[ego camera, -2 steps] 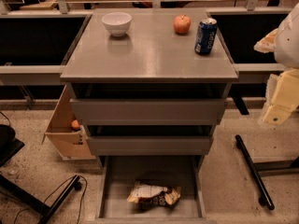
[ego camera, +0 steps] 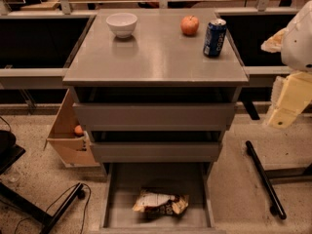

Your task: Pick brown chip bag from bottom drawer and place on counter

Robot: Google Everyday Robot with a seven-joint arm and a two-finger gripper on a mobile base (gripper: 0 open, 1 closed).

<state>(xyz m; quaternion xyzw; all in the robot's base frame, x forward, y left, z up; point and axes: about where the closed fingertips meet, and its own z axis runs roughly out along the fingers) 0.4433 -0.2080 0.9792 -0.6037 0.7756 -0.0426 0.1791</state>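
The brown chip bag (ego camera: 161, 204) lies crumpled on the floor of the open bottom drawer (ego camera: 119, 206), near its middle front. The counter (ego camera: 156, 57) is the grey top of the cabinet. My gripper (ego camera: 290, 101) shows as white and cream parts at the right edge of the camera view. It hangs beside the cabinet higher than the counter, well above and to the right of the bag, touching nothing.
On the counter stand a white bowl (ego camera: 122, 23), an orange-red fruit (ego camera: 190, 25) and a blue soda can (ego camera: 214, 37). The two upper drawers (ego camera: 153, 116) are slightly pulled out. A cardboard box (ego camera: 68, 135) sits left of the cabinet, and black stand legs (ego camera: 263, 179) lie on the floor at right.
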